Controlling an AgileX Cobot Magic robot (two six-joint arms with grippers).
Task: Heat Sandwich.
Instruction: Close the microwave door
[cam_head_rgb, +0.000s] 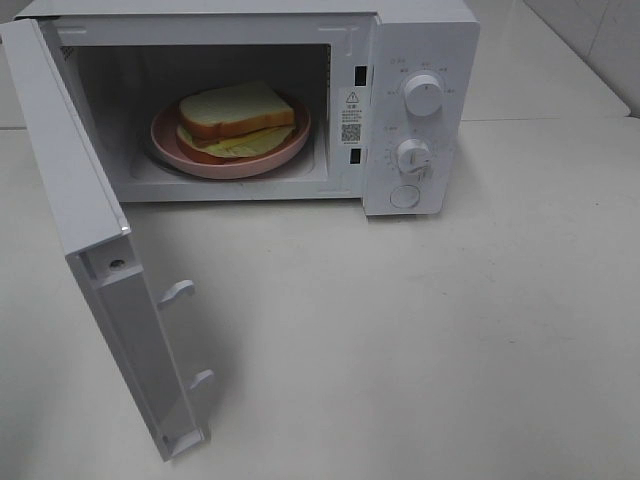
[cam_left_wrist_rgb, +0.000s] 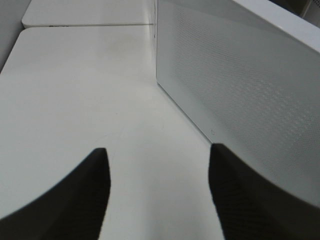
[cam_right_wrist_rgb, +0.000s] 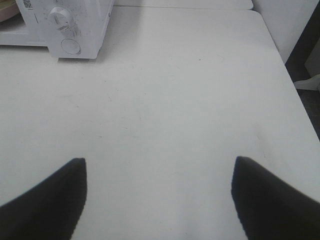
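The sandwich (cam_head_rgb: 236, 120), pale bread with brown crust and yellow-green filling, lies on a round pink plate (cam_head_rgb: 172, 145) inside the open white microwave (cam_head_rgb: 420, 60). The microwave door (cam_head_rgb: 95, 250) is swung wide open toward the front left. Neither gripper shows in the high view. In the left wrist view my left gripper (cam_left_wrist_rgb: 157, 187) is open and empty over the table, next to the outer face of the door (cam_left_wrist_rgb: 240, 90). In the right wrist view my right gripper (cam_right_wrist_rgb: 159, 197) is open and empty over the table, well short of the microwave's control panel (cam_right_wrist_rgb: 67, 30).
The microwave has two round knobs (cam_head_rgb: 423, 95) and a round button (cam_head_rgb: 405, 196) on its right panel. The white table (cam_head_rgb: 420, 340) spreads in front. Its right edge (cam_right_wrist_rgb: 295, 100) shows in the right wrist view.
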